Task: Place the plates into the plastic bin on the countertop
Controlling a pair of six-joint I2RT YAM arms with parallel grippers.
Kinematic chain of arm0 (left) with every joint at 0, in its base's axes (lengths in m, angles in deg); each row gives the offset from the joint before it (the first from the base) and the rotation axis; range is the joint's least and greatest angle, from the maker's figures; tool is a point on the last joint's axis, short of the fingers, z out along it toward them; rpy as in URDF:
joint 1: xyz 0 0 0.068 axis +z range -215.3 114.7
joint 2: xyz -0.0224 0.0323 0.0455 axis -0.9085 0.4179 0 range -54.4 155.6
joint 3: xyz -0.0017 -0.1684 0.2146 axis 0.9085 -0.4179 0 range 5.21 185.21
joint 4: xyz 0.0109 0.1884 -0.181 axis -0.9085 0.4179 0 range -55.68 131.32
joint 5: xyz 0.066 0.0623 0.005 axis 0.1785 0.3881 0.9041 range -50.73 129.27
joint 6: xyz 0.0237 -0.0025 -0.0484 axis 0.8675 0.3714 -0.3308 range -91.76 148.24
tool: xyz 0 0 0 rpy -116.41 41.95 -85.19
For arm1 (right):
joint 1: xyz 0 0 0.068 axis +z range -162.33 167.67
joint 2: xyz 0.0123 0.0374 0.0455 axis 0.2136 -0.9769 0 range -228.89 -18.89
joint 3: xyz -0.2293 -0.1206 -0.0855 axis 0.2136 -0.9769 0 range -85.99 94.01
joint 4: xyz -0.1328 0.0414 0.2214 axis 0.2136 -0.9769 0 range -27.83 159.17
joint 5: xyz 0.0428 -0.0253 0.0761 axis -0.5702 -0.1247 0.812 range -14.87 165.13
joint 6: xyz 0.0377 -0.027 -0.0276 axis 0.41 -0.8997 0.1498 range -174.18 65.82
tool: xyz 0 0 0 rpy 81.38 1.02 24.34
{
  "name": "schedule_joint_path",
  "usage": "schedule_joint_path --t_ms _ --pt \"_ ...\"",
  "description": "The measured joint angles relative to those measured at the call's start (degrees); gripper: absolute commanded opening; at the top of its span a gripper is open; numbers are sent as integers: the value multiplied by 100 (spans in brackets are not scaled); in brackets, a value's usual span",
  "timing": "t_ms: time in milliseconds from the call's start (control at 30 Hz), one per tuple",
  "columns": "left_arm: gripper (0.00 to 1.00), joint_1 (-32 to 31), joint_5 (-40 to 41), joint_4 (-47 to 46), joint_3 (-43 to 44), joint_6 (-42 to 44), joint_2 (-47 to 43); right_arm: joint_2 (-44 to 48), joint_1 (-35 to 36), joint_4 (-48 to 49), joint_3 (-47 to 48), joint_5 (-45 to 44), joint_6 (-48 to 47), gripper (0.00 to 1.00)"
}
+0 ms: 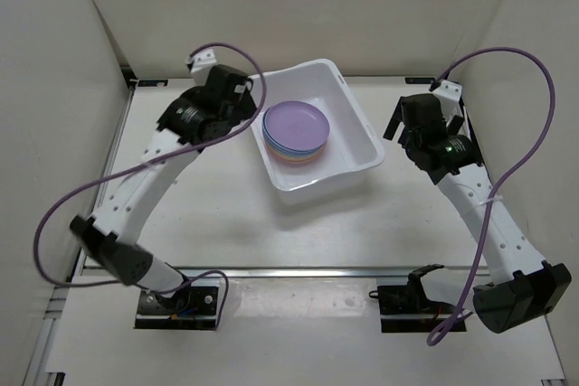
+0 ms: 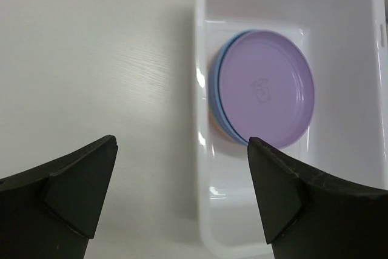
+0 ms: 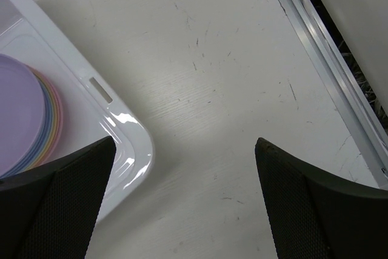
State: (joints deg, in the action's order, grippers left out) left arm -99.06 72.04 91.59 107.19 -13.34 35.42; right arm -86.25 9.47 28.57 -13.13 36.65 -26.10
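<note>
The stack of small round pastel plastic plates [image 1: 296,130] (purple dish uppermost) lies inside the white rectangular plastic bin [image 1: 318,180] on the white table [image 1: 226,219]. No plate shows outside the bin, so placing appears complete. The left gripper [image 2: 182,145] hovers over the bin's rim, jaws wide apart, empty. The right gripper [image 3: 185,145], beside the bin, is likewise wide open and empty. The likely next move is to retract both grippers clear of the bin.

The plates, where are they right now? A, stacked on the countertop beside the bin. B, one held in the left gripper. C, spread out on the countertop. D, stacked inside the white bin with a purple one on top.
D: the plates form one stack inside the plastic bin, purple on top, and the left gripper and right gripper are open and empty.
</note>
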Motion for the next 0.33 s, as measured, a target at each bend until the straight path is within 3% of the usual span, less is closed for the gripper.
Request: schedule_joint_path --t_ms 167,333 --pt "99 59 719 286 -789 -197 -1425 -109 0 28 15 186 13 99" --pt "100 306 1064 533 -1086 -284 -1926 -227 2 33 15 323 39 99"
